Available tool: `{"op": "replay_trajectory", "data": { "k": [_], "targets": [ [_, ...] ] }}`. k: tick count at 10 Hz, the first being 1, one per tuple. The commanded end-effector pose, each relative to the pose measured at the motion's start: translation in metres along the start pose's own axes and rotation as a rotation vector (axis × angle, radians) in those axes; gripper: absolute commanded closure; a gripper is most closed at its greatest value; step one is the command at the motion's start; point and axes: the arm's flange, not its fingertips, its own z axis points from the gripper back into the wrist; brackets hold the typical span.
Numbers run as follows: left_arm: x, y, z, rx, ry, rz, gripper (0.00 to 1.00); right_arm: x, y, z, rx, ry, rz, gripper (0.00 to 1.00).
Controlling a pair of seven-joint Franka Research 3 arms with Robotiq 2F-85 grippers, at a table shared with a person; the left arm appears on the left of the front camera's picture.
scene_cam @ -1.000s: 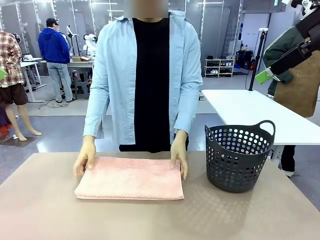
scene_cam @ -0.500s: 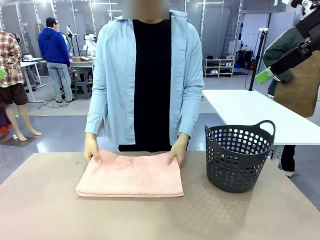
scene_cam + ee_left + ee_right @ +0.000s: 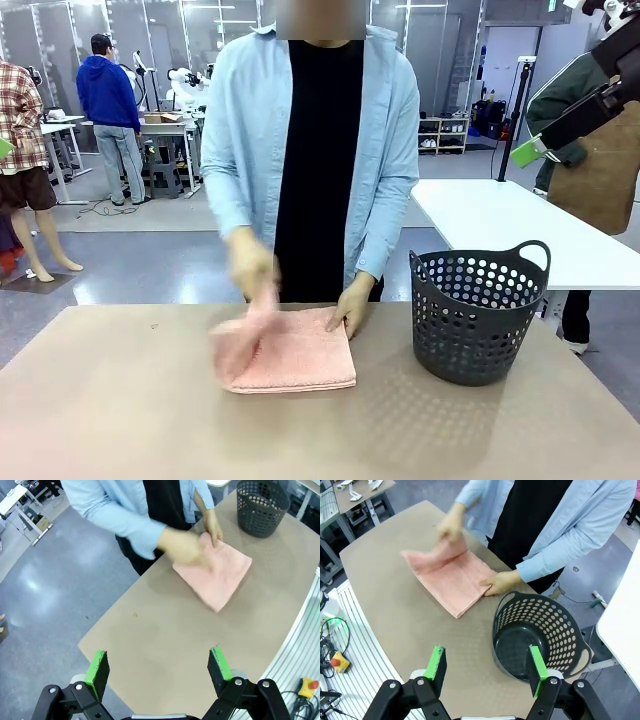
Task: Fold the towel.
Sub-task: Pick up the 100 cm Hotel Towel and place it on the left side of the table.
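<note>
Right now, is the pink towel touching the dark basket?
Apart. In the right wrist view a strip of bare table lies between the towel and the basket; the front view shows the same gap.

Soft, nubby terry cloth of the pink towel (image 3: pixel 295 355); the tan worktop (image 3: pixel 110 410) matt and smooth — the dark basket (image 3: pixel 470 330) perforated plastic, dull-sheened.

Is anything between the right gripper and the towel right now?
Only bare table; the basket stands to the side. But the person's hands are on the towel, one holding an edge up.
</note>
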Motion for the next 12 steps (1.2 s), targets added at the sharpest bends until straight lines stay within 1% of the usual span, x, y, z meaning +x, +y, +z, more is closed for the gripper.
{"op": "replay_trajectory", "data": {
  "k": [1, 12],
  "targets": [
    [0.0032, 0.0027, 0.0020, 0.007, 0.012, 0.003, 0.00, 0.0032, -0.0017, 0.0001, -0.012, 0.002, -0.021, 0.19],
    [0.0032, 0.0027, 0.0020, 0.007, 0.012, 0.003, 0.00, 0.0032, -0.0017, 0.0001, -0.012, 0.002, -0.021, 0.19]
  ]
}}
